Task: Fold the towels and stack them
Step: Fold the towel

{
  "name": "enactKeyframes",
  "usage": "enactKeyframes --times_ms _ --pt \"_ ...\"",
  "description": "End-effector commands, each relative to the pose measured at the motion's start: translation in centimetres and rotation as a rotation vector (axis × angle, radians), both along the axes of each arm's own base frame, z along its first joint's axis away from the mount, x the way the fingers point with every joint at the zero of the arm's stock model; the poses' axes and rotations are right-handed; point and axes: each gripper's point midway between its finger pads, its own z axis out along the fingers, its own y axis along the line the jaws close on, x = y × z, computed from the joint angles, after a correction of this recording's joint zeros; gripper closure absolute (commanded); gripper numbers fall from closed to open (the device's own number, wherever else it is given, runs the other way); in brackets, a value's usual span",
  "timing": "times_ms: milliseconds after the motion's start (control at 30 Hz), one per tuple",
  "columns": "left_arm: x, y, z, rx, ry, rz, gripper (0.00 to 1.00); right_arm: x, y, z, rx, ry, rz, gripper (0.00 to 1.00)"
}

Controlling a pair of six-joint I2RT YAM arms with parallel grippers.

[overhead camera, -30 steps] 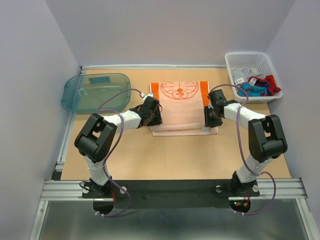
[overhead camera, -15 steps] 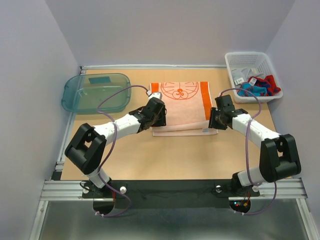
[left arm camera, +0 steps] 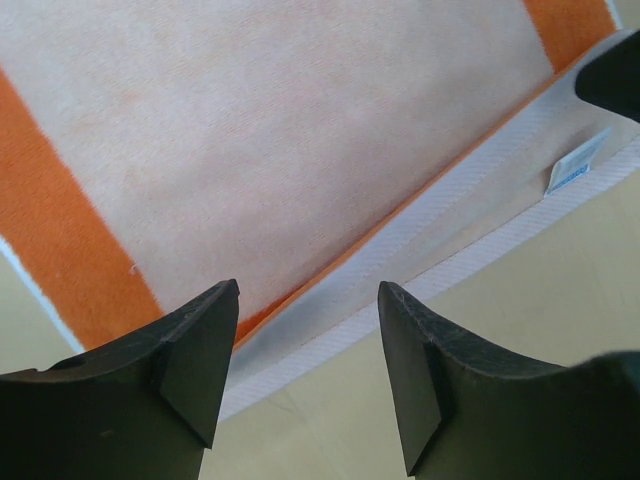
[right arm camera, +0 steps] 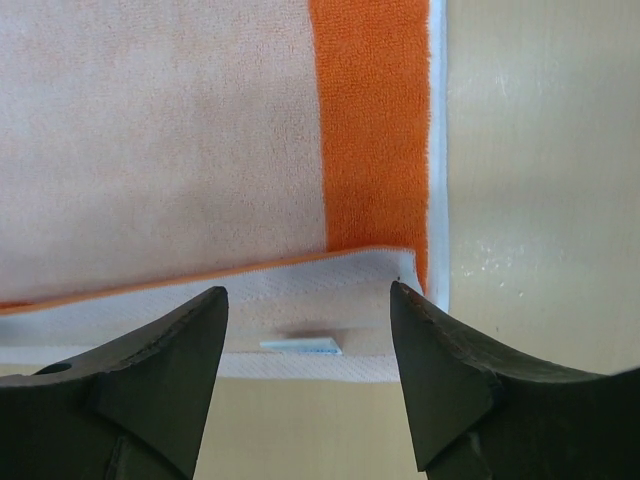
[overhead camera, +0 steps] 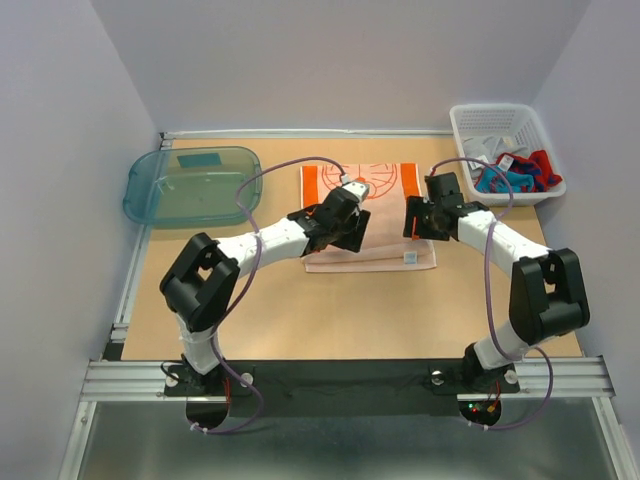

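Note:
An orange towel [overhead camera: 385, 222] with a pale middle lies flat at the table's centre. Its white front hem is turned over onto it, and a small label [overhead camera: 409, 258] shows there. My left gripper [overhead camera: 350, 228] hovers over the towel's left half, open and empty; its wrist view shows the hem [left arm camera: 420, 240] running diagonally beyond the gripper [left arm camera: 308, 300]. My right gripper [overhead camera: 414, 222] hangs over the towel's right orange band [right arm camera: 370, 120], open with nothing between its fingers [right arm camera: 308, 300]. More towels, red and blue [overhead camera: 520, 176], lie bunched in the basket.
A white mesh basket [overhead camera: 497, 111] stands at the back right corner. A translucent teal tray [overhead camera: 150, 195] sits at the back left. Bare wooden table lies in front of the towel, and white walls close in the back and sides.
Both grippers have opened wider. The left one has moved right, over the towel; the right one has shifted back and slightly left. The towel stays flat.

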Motion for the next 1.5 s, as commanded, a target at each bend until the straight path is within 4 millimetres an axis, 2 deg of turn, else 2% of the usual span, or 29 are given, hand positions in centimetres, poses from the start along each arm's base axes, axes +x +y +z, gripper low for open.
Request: enactKeyframes --times_ms 0,133,233,300,400,633,800,1067,1200,1233,1367,1400,1467 --pt "0.2 -2.4 0.2 0.017 -0.017 -0.123 0.31 2.7 0.2 1.6 -0.004 -0.068 0.017 0.29" --pt "-0.5 -4.5 -0.3 -0.006 0.015 -0.215 0.29 3.1 0.2 1.8 -0.011 -0.076 0.017 0.29" --pt "-1.2 -5.4 -1.1 -0.005 0.039 -0.276 0.27 3.0 0.2 1.8 -0.014 -0.078 0.015 0.28" --pt "-1.5 -5.8 -1.6 -0.003 0.048 -0.305 0.25 2.8 0.0 1.8 -0.015 -0.078 0.015 0.24" --pt "-1.8 -6.0 -2.4 0.014 0.062 -0.326 0.25 2.4 -0.2 1.6 -0.019 -0.073 0.012 0.21" --pt "-2.7 -6.9 -2.4 0.018 0.06 -0.382 0.26 1.9 -0.6 1.8 -0.031 -0.085 0.005 0.21" --pt "-4.4 -7.2 -2.3 0.03 0.066 -0.428 0.35 1.9 -0.9 2.5 -0.041 -0.106 -0.009 0.21" --pt "-6.9 -7.0 -4.1 0.053 0.117 -0.445 0.37 1.9 -0.9 3.1 -0.03 -0.121 -0.016 0.21" --pt "-7.7 -7.2 -2.7 0.021 0.094 -0.434 0.37 1.6 -0.6 2.9 -0.009 -0.112 -0.023 0.23" --pt "-7.9 -6.9 -2.9 0.022 0.099 -0.426 0.37 1.5 -0.5 2.8 0.0 -0.109 -0.025 0.23" --pt "-8.1 -6.1 -1.2 -0.033 0.093 -0.332 0.37 0.7 -0.2 1.8 0.037 -0.073 -0.052 0.27" --pt "-7.7 -5.9 -0.6 -0.034 0.07 -0.315 0.36 0.7 -0.1 1.7 0.039 -0.072 -0.05 0.29" --pt "-7.2 -4.8 -0.5 -0.035 0.07 -0.215 0.37 0.1 -0.2 0.9 0.051 -0.048 -0.075 0.32"
